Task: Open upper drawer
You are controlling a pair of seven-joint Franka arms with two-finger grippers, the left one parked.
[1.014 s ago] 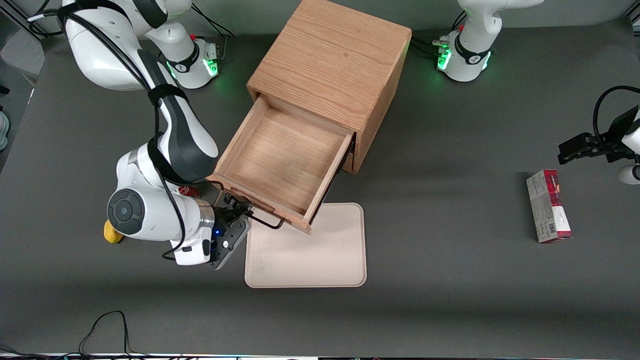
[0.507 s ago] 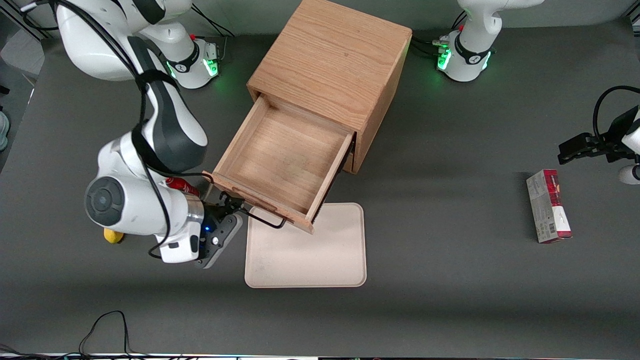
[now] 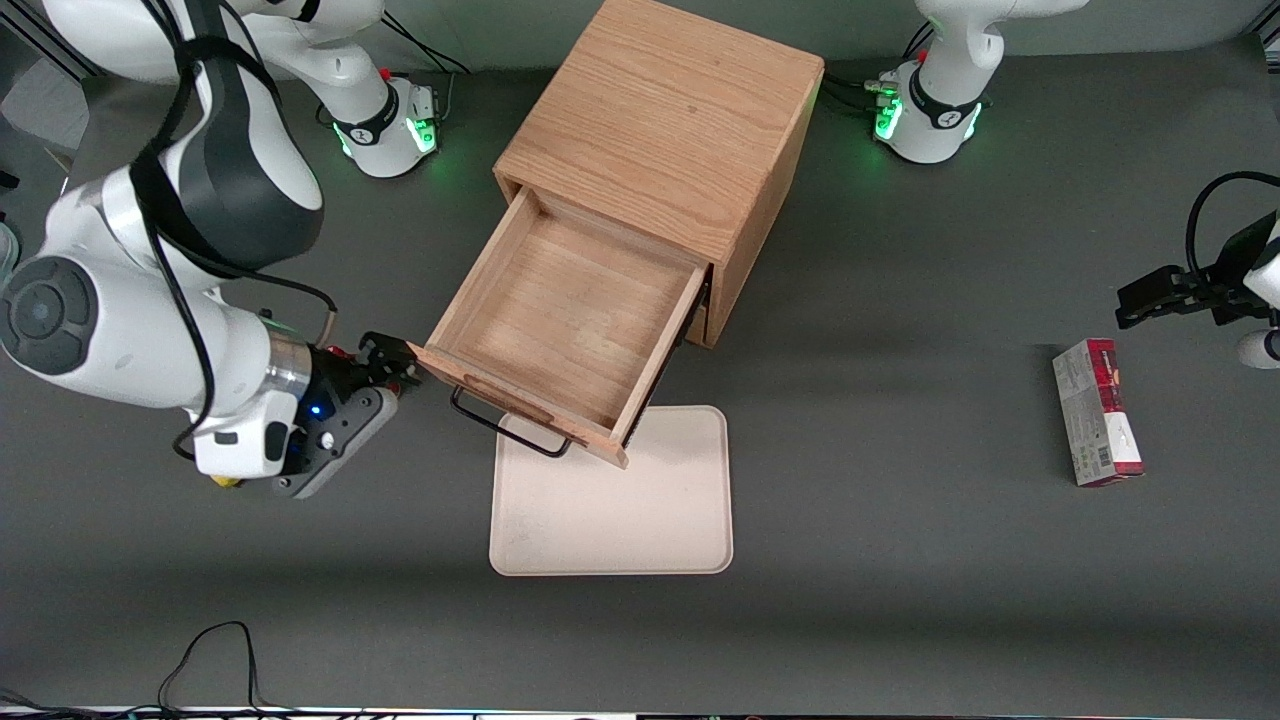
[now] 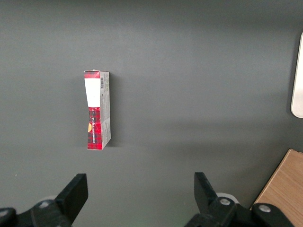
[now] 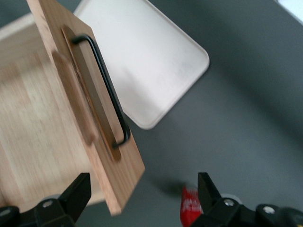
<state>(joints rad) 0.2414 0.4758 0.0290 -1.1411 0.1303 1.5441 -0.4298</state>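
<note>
The light oak cabinet [image 3: 665,130] stands at the middle of the table. Its upper drawer [image 3: 560,320] is pulled far out toward the front camera and shows an empty wooden inside. The thin black wire handle [image 3: 505,425] on its front is free. My right gripper [image 3: 392,362] is open and empty, just off the drawer front's corner toward the working arm's end. In the right wrist view the gripper [image 5: 142,201] is open, with the drawer front [image 5: 61,61] and its handle [image 5: 106,90] ahead of it. The lower drawer is hidden under the upper one.
A beige tray [image 3: 610,500] lies on the table under the drawer's front edge, nearer the camera; it also shows in the right wrist view [image 5: 147,61]. A red can [image 5: 191,208] stands by my gripper. A red and grey box [image 3: 1095,412] lies toward the parked arm's end.
My gripper has let go of the handle and drawn away toward the working arm's end, rising and moving farther from the camera. The drawer has stayed pulled out.
</note>
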